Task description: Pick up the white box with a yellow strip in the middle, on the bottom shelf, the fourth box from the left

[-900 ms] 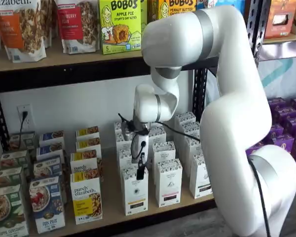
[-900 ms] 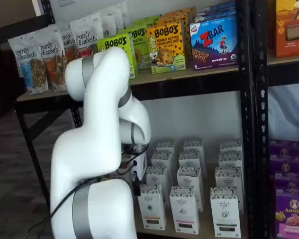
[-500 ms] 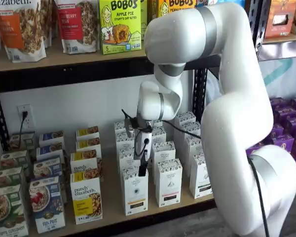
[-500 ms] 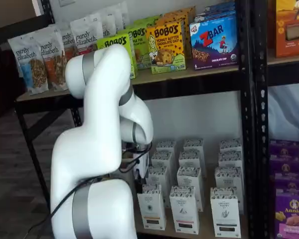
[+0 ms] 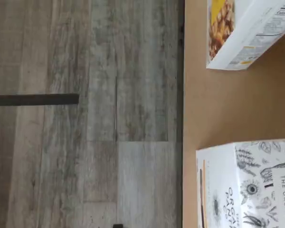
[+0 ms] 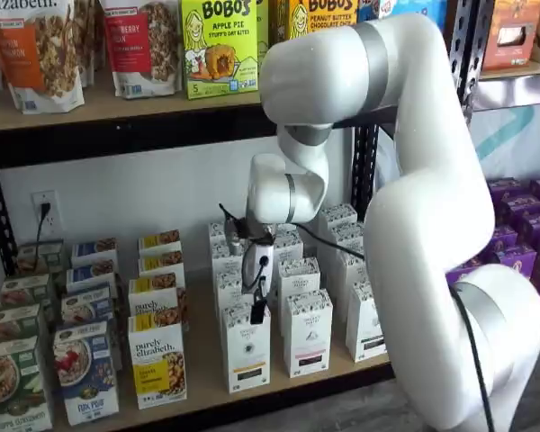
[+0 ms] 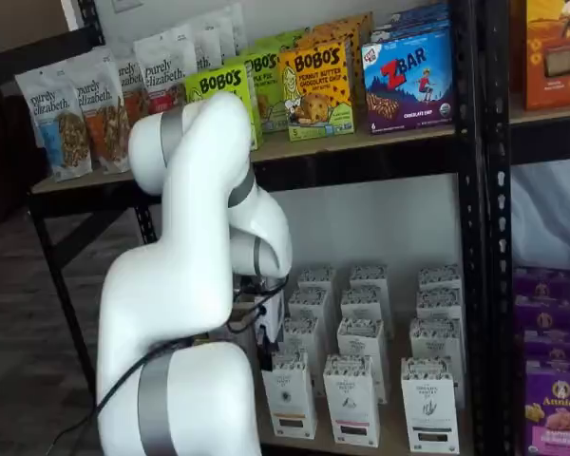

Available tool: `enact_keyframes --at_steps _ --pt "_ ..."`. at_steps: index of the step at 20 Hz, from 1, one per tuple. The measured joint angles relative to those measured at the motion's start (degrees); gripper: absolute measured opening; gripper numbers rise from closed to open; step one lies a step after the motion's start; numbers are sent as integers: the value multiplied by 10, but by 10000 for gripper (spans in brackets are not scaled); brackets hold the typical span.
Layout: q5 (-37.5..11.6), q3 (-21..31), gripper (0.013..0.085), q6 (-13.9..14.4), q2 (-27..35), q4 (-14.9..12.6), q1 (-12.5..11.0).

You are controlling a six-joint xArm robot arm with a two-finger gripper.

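Note:
The white box with a yellow strip [image 6: 246, 348] stands at the front of its row on the bottom shelf, and it shows in both shelf views [image 7: 290, 394]. In the wrist view its printed top and yellow edge [image 5: 242, 185] lie on the brown shelf board. My gripper [image 6: 256, 311] hangs right at this box's top edge, also seen in a shelf view [image 7: 264, 358]. Only dark fingers side-on show, with no gap to read. Nothing is visibly held.
More white boxes [image 6: 307, 331] stand in rows to the right and behind. Purely Elizabeth boxes [image 6: 157, 360] stand to the left, one seen in the wrist view [image 5: 247, 33]. The shelf's front edge [image 5: 183, 114] drops to a wood floor [image 5: 85, 142]. A black upright [image 7: 475, 237] stands to the right.
The arm's elbow and wrist stayed almost where they were. The gripper stayed over the front white box, moving only a little.

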Motion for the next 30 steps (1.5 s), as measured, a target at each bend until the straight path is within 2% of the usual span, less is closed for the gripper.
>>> enact_keyframes --at_steps 7,21,26,30 --pt "5 -45 850 3 37 -3 -1" --pt "18 -128 850 17 106 -28 -11" --pt "22 -156 850 15 127 -27 -13" --pt "29 -185 850 23 150 -39 -16"
